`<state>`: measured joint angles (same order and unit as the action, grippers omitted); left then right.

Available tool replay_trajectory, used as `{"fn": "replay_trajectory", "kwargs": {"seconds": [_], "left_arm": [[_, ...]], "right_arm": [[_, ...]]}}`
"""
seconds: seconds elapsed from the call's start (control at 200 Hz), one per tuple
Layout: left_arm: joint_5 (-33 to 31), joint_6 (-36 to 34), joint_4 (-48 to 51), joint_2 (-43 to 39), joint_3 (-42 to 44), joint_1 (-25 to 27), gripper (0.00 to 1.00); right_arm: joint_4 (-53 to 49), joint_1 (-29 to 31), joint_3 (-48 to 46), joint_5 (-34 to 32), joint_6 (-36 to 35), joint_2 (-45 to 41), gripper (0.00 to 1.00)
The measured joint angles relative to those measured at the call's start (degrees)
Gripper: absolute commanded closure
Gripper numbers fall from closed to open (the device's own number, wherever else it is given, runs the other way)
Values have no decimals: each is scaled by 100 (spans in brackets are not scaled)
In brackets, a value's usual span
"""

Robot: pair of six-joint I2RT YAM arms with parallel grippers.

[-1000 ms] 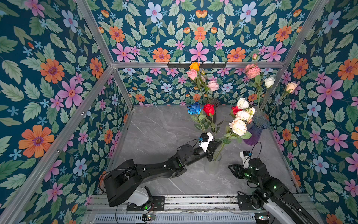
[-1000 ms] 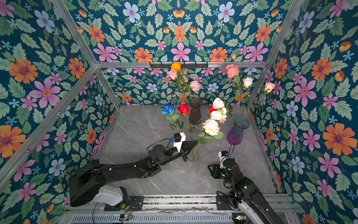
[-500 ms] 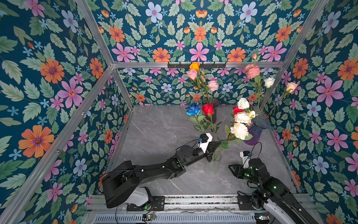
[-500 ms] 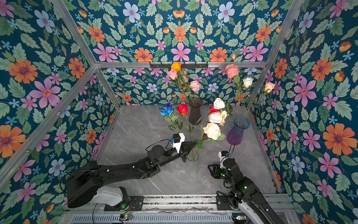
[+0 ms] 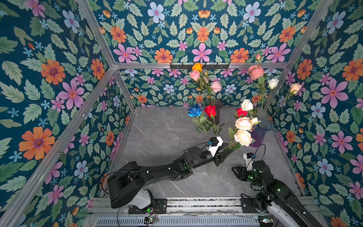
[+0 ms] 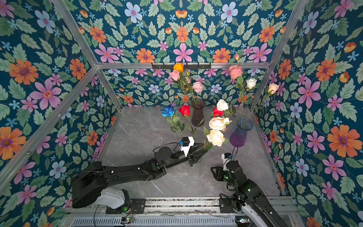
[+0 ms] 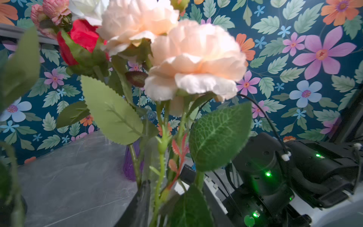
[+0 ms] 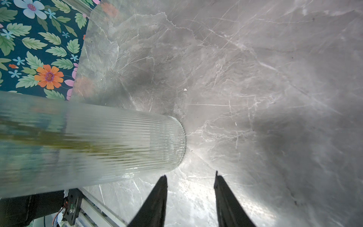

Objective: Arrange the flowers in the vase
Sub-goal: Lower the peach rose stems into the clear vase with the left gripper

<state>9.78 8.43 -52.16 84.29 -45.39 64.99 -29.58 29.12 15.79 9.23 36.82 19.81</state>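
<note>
Stems of the cream peonies [image 5: 243, 137] run between the jaws of the left gripper [image 5: 227, 149] and down into the clear ribbed vase [image 5: 214, 171] beneath them, in both top views. I read those jaws as partly parted; whether either pad touches a stem I cannot tell. Left arm lies stretched long and low over the marble tabletop [image 5: 157, 133], forearm near level, wrist camera uppermost. A blue rose [image 5: 194, 111] and a red rose [image 5: 210, 111] rise on the far side of that camera. Right arm sits folded close to its base, right gripper [image 5: 235, 172] low and turned toward the clear ribbed vase, just beside it.

Left wrist view: I see one dark finger [image 7: 140, 206] alongside a thorny stem [image 7: 160, 176]; a leaf [image 7: 188, 208] hides the opposite finger. Peony heads fill the space ahead of the jaws.

Right wrist view: both fingers [image 8: 157, 200] stand apart over the tabletop, gripping nothing. The vase wall [image 8: 98, 141] lies just outside one finger, apart from it.
</note>
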Motion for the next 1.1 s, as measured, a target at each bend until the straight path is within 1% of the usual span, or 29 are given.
{"fn": "replay_trajectory", "kwargs": {"seconds": [0.035,0.11,0.14,0.165,0.295,0.375,0.46,0.54,0.605,0.755,0.925,1.1], "left_arm": [[-61,-24,111,24,-74,2,69],[-157,-109,278,55,-181,2,86],[-199,-118,317,55,-197,2,90],[-219,-151,332,50,-197,2,92],[-254,-179,343,-63,-107,2,93],[-258,-181,341,-177,-20,2,97],[-245,-234,332,-313,90,4,98],[-234,-234,282,-435,205,13,98],[-208,-234,238,-511,271,20,95],[109,-232,28,-599,361,55,91],[544,-234,-245,-675,553,105,91],[671,-236,-367,-787,671,122,92]], "right_arm": [[0,0,0,2,0,0,58],[0,2,0,2,0,0,58],[0,2,0,2,0,-4,58],[0,0,0,2,0,-7,58],[-2,0,0,2,0,-15,58],[-2,0,0,2,0,-22,58],[-2,0,0,2,0,-26,58],[-2,0,0,2,0,-35,58],[-2,0,0,2,0,-37,58],[-2,0,0,2,0,-37,58],[-2,0,0,0,0,-37,58],[-2,0,0,0,0,-39,58]]}}
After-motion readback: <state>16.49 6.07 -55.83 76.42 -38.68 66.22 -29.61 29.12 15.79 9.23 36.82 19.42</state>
